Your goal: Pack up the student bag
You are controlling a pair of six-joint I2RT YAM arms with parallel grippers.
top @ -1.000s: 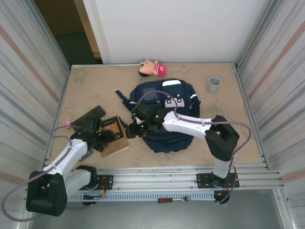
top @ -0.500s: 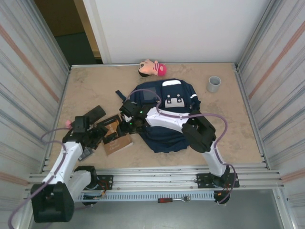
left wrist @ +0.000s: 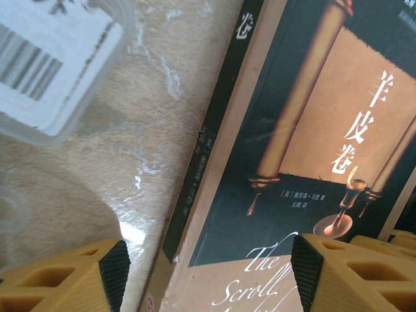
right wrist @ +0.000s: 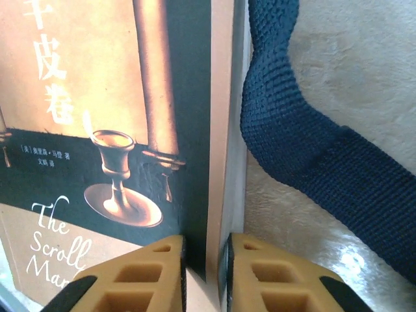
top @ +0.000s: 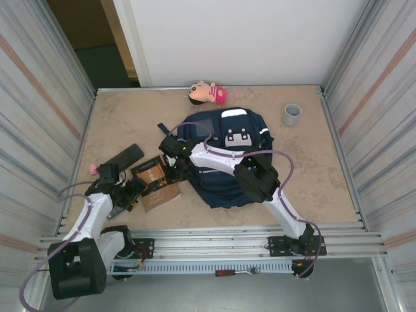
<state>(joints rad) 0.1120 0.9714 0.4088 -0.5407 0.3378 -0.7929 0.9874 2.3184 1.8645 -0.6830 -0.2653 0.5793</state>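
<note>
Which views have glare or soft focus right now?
Left wrist: glare washes out the book toward the top right; the barcode-labelled container and left gripper are soft. Right wrist: book print and bag strap sharp, right gripper blurred, sheen on the table. Top external: even light, in focus.

Beige, marble-patterned tabletop (top: pixel 123 123). At centre, flat on it: navy student bag (top: pixel 221 194), one woven strap (right wrist: pixel 305 130) trailing onto the bare surface just beside a paperback book (top: pixel 159 192), cover up, left of the bag. Far edge: plush doll (top: pixel 208 93) on its side. Far right: grey cup (top: pixel 292 114), upright. Left of the book: flat black object (top: pixel 125 156), small pink item (top: pixel 93 169), clear labelled container (left wrist: pixel 52 58).
</note>
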